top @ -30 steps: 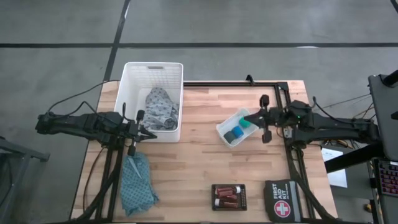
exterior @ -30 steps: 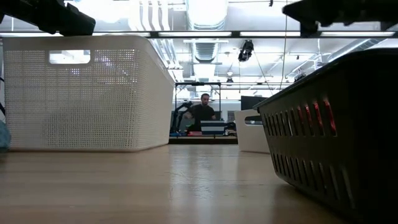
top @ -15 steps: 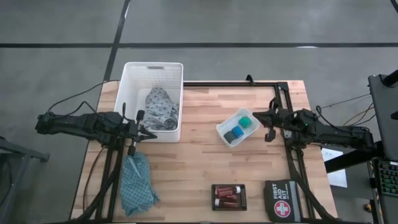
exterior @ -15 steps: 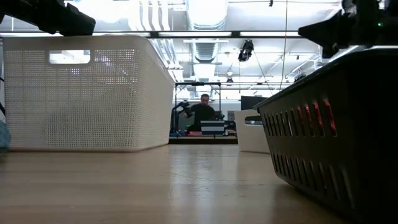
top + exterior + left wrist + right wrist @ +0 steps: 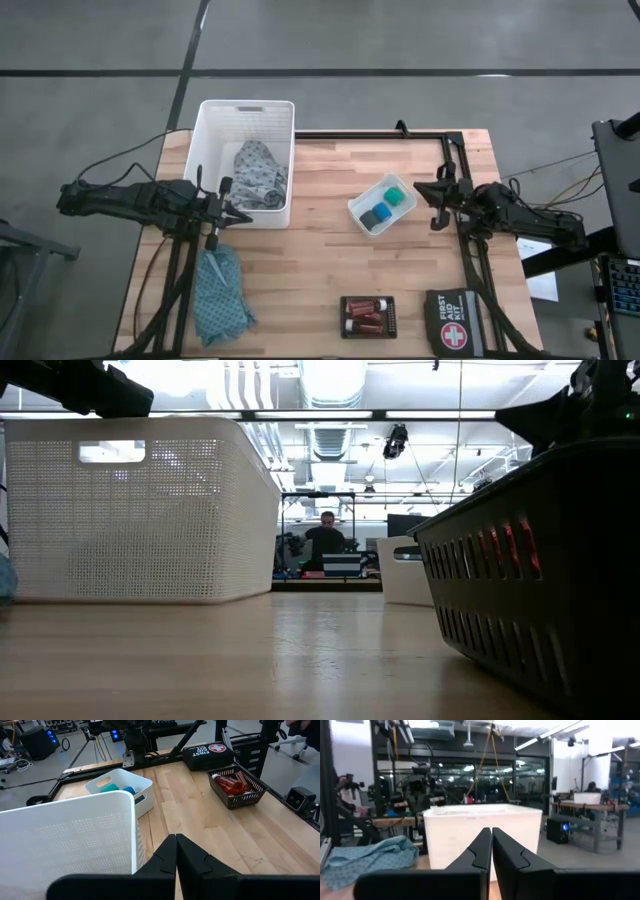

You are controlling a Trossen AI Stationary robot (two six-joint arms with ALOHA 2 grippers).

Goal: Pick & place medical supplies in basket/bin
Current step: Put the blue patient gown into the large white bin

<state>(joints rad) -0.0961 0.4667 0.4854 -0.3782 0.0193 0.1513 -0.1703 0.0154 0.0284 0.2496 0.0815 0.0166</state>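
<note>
The large white basket [image 5: 212,150] stands at the table's far left with the grey patterned cloth [image 5: 258,172] inside. The teal cloth [image 5: 220,295] lies crumpled on the table near the left front. The blue piece [image 5: 375,215] and green piece [image 5: 396,196] lie in a small white tray [image 5: 360,205]. Red bottles [image 5: 365,315] lie in a small black basket [image 5: 235,790]. My left gripper [image 5: 240,214] is shut and empty by the basket's near wall. My right gripper [image 5: 419,189] is shut and empty to the right of the tray.
A black first aid pouch [image 5: 455,322] lies at the near right corner. A black frame rail [image 5: 370,134] runs along the table's far and right edges. Bare wood lies between the basket, the tray and the black basket. A person sits far behind the table [image 5: 327,535].
My right gripper has drawn back from over the small white tray toward the table's right edge, staying shut. The tray and its pieces stay where they were.
</note>
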